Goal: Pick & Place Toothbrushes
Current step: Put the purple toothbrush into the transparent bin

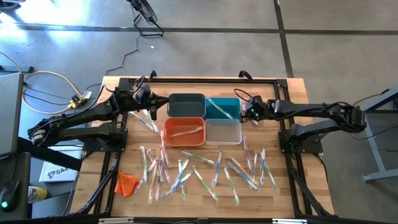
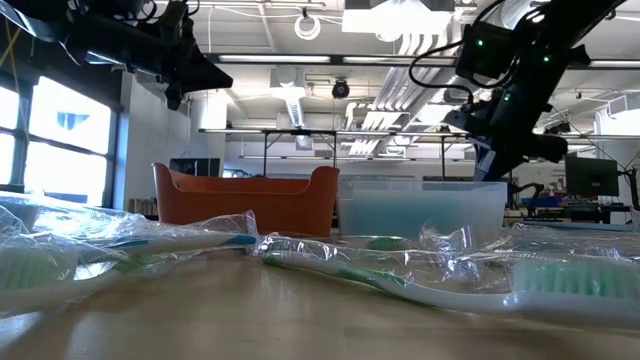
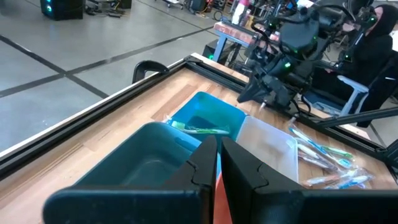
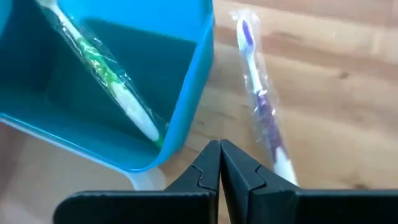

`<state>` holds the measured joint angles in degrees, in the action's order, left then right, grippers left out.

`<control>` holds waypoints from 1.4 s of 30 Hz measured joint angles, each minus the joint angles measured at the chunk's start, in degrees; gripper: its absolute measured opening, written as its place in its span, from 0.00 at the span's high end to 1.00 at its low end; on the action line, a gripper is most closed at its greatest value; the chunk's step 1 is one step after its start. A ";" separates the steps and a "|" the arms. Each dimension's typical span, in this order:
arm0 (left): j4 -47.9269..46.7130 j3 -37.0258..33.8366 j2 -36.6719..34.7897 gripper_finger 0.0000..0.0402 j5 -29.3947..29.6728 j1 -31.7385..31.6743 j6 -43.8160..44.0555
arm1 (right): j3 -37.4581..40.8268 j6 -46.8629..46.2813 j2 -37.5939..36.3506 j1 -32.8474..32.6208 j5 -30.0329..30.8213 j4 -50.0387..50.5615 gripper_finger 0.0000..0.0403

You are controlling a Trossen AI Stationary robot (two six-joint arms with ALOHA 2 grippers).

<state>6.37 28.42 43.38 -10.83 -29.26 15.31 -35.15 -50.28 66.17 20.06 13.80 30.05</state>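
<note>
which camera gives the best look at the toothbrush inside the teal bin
The right wrist view: the green toothbrush fills the teal bin. The high and left wrist views show it small; the low view hides it.

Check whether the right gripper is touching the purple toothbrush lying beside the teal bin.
Apart. The right wrist view shows the shut right gripper empty, with bare wood between its fingertips and the purple toothbrush beside the teal bin.

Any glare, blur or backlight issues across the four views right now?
Low view: nearest wrapped toothbrushes are soft, wrappers glint, and the arms are dark against bright ceiling lights. High view: glare on the floor at the top left, the table readable. Left wrist view: fingers dark, teal bin clear. Right wrist view: purple toothbrush slightly soft.
</note>
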 joint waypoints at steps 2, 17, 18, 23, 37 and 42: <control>-0.02 0.00 0.00 0.95 0.00 0.00 0.02 | -0.56 4.48 0.01 1.65 -2.50 -0.06 0.99; -0.02 0.00 0.00 0.95 -0.02 0.00 0.00 | -0.64 17.16 0.52 10.43 -9.91 3.92 0.98; -0.01 0.00 0.00 0.95 -0.02 0.00 0.00 | -0.64 17.17 0.90 10.69 -10.37 4.61 0.97; 0.00 0.00 0.00 0.95 -0.02 0.00 0.00 | -0.64 19.01 3.56 11.09 -10.60 6.16 0.82; -0.02 0.00 0.00 0.95 -0.04 0.00 0.00 | -0.60 22.10 10.44 11.07 -7.93 5.04 0.61; -0.04 0.00 0.00 0.95 -0.04 0.00 0.00 | -0.60 22.12 13.00 11.07 -7.95 4.75 0.61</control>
<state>6.33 28.42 43.38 -10.87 -29.26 15.31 -35.75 -28.16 79.17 31.14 5.85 34.80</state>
